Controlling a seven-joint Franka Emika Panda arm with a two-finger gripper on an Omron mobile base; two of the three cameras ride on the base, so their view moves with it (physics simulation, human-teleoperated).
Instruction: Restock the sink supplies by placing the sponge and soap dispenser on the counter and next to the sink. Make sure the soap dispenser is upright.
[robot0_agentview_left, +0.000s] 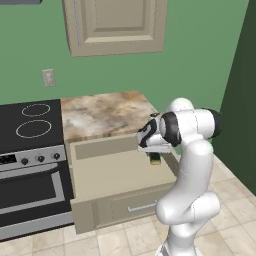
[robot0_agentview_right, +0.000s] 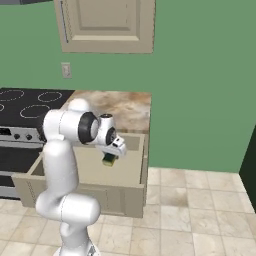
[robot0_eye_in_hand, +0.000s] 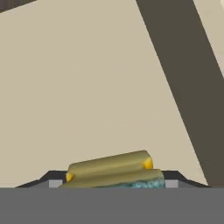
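Between my two fingers sits the sponge (robot0_eye_in_hand: 111, 171), a small yellow block with a dark green layer, held at about half my spread with a pad against each end. It shows at the bottom of the hand view, and in the right base view (robot0_agentview_right: 109, 159) it hangs just under my gripper (robot0_agentview_right: 112, 154), lifted off the drawer floor. I hold it from above because that is how it can come straight up out of the open drawer (robot0_agentview_left: 120, 175) without scraping the walls.

That drawer is pulled out from the tan cabinet beneath the counter (robot0_agentview_left: 105, 112), and its pale floor lies flat and bare below me. My gripper (robot0_agentview_left: 154, 156) hovers near the drawer's right wall as seen in the left base view, with my white arm bent over it from the base.

Behind the drawer, the marbled counter runs back to the green wall. The black stovetop (robot0_agentview_left: 30, 122) lies beside it on the left, with the oven front below.

I judge the sponge is on its way out of storage; it must next reach the counter beside the sink.
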